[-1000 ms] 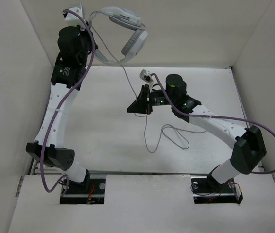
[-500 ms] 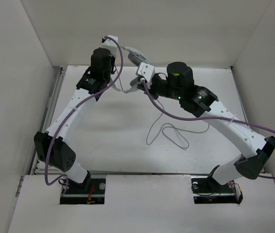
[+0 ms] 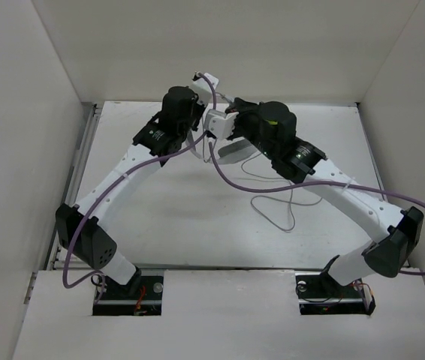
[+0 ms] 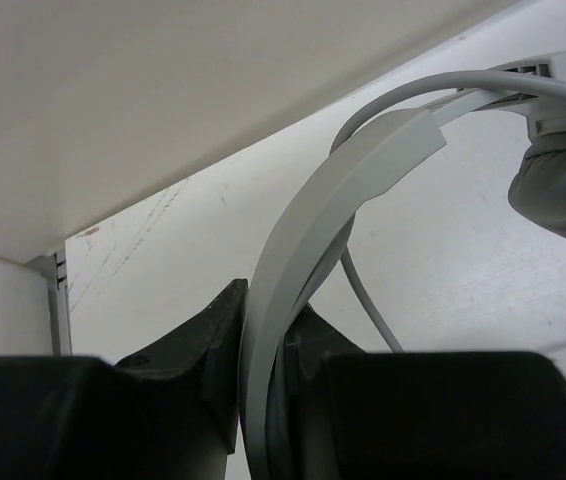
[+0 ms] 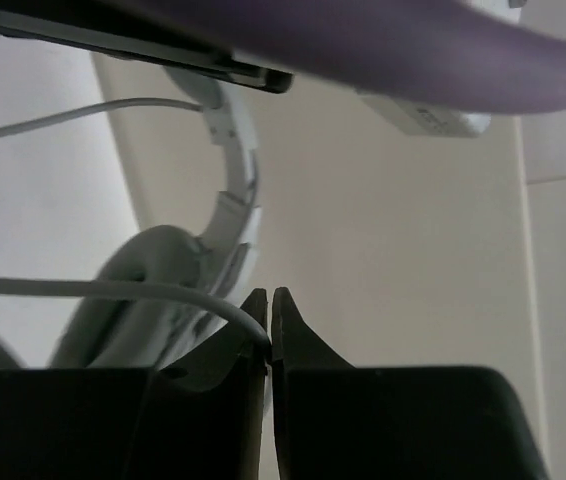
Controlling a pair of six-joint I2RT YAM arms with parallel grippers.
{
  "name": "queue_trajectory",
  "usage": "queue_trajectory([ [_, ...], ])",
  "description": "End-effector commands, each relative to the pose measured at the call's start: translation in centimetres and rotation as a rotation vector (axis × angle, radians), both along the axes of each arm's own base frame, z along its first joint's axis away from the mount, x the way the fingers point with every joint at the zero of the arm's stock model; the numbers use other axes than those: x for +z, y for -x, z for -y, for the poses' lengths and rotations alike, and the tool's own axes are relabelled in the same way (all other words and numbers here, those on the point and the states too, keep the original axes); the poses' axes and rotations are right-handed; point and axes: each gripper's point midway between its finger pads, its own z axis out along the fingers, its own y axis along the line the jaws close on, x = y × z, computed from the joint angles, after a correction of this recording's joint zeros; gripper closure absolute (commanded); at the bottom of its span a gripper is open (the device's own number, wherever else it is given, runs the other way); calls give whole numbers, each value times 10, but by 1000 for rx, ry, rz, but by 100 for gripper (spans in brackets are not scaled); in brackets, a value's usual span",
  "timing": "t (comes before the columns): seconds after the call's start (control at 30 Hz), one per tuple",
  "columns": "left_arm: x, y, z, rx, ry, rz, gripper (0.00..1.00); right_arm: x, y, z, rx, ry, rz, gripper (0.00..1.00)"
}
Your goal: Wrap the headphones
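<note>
Headphones sit clamped by the headband in the left gripper. The right gripper, close beside at upper centre, apparently pinches the cord trailing leftward.

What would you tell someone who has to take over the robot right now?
Left gripper: shut on the headband of the headphones, which seem to be held up off the table.
Right gripper: shut on the thin grey cord, close beside an earcup.
Done: both grips are made. The cord can be seen passing around the headband.
Left: much of the cord lies in loose loops on the table; it has to be wound around the headphones.
</note>
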Motion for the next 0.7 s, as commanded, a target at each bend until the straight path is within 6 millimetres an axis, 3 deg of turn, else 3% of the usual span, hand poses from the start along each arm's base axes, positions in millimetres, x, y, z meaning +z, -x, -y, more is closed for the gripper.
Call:
queue_trajectory([
  [0.0,44,28,17,-118,58,78,100,81,-17,45,-141,-82,288,91],
  [0.2,43,54,40,-261,63,48,100,83,-40,68,-147,-152,245,90],
  [0.37,47,70,51,-344,91,28,100,61,-57,73,-98,-224,106,86],
  [0.5,53,82,61,-412,96,18,100,58,-67,76,-63,-290,35,83],
  [0.67,71,95,68,-483,133,27,100,34,-83,79,-7,-337,-89,81],
])
